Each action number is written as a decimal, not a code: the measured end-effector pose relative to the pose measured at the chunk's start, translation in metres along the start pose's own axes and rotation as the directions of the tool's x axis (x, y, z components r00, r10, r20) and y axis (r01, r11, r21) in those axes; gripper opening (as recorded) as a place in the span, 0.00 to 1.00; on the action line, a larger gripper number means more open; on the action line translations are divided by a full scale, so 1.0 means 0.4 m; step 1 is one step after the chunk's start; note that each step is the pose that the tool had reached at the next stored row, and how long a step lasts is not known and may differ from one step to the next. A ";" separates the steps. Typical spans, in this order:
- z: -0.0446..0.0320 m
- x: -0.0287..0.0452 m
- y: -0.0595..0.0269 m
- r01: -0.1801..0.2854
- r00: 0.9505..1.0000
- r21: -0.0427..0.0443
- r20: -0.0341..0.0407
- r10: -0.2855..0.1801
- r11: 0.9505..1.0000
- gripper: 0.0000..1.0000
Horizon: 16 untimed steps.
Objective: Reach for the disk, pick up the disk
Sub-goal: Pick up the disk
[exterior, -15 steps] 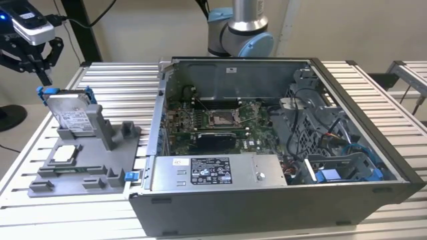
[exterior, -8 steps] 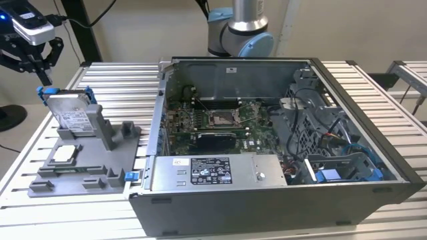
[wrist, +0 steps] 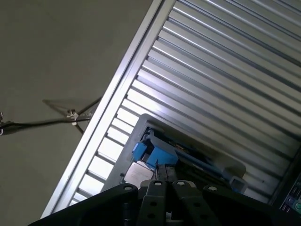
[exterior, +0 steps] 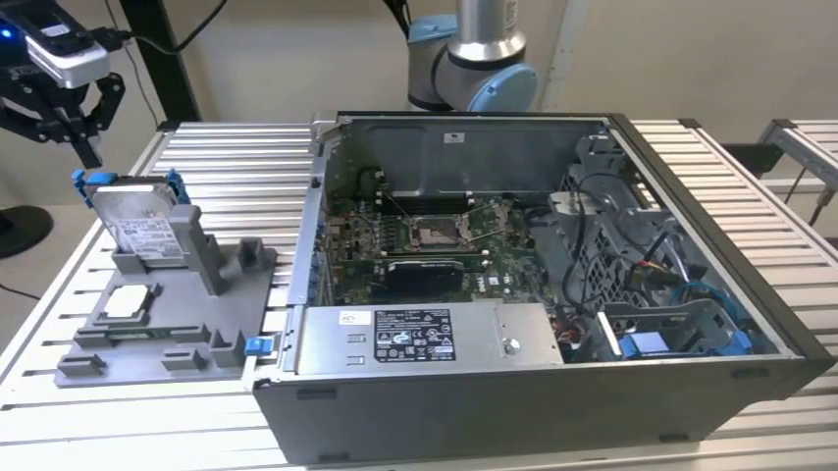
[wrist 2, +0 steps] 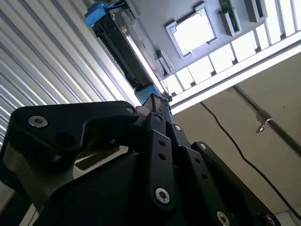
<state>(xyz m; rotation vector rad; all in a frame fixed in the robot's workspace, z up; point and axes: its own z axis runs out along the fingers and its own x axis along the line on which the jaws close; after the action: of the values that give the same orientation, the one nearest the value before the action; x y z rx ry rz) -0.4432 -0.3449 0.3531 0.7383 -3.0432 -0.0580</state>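
The disk [exterior: 141, 228] stands on edge in a grey holder at the exterior view's left. It is silver-grey with a white label and a blue bracket around its edges. My gripper [exterior: 89, 155] hangs just above the disk's top corner on that left side, fingers pointing down and pressed together with nothing between them. In the second wrist view the shut fingertips [wrist 2: 159, 101] sit close to a blue corner of the disk [wrist 2: 124, 40]. The first wrist view shows the gripper [wrist: 164, 168] right over the blue bracket of the disk [wrist: 157, 155].
The grey holder plate [exterior: 196, 343] also carries a small white square chip [exterior: 125, 302]. An open computer case [exterior: 524, 294] stands beside it on the slatted table [exterior: 235, 147]. The arm's base [exterior: 465, 59] rises behind the case. A cable lies on the floor [wrist: 47, 122].
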 end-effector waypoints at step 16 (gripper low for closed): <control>0.000 0.000 0.000 0.105 0.994 0.000 -0.004 -0.105 0.994 0.00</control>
<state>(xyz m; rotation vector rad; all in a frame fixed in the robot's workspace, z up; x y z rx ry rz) -0.4432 -0.3449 0.3530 0.8975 -2.9982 -0.0571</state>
